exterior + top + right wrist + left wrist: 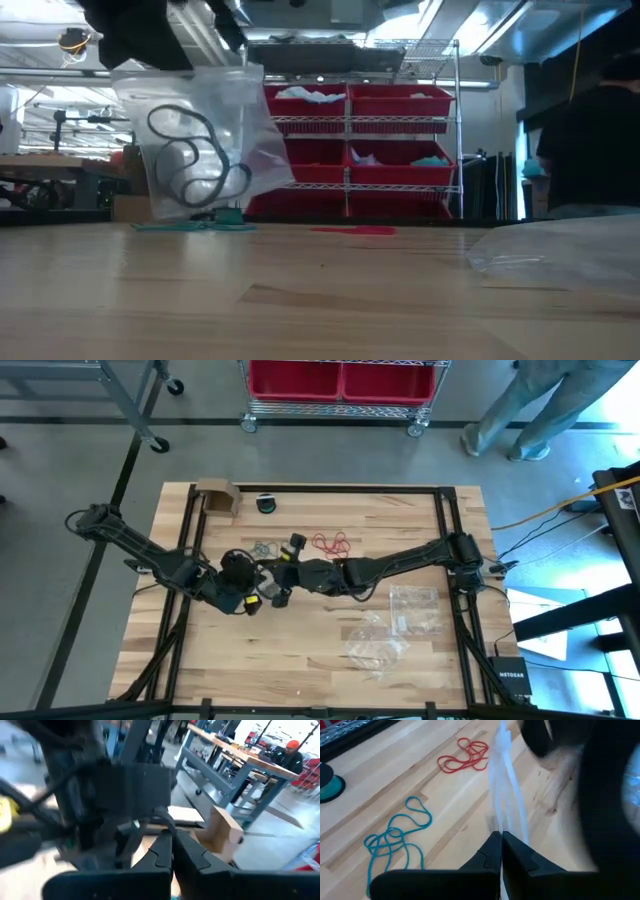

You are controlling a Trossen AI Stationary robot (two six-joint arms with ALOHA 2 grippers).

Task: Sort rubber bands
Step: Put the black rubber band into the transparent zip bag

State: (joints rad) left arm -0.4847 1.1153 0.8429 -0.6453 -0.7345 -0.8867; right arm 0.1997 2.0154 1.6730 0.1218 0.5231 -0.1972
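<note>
A: Why is the left gripper [500,851] pinching the bag [205,140] in midair?

B: Probably keeping it steady while the right gripper [172,851], closed, is tending its black bands [190,160]. Red bands [332,543] and teal bands [266,547] are lying farther back.

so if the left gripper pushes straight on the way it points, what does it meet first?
Probably the right arm, close ahead past the clear bag the left gripper is shut on. Depth is unclear.

One legible mark: "NETGEAR" in white letters on a small black box [508,676] at the table's [330,670] right front corner, high view. Nothing else readable on bins, bags or arms.
</note>
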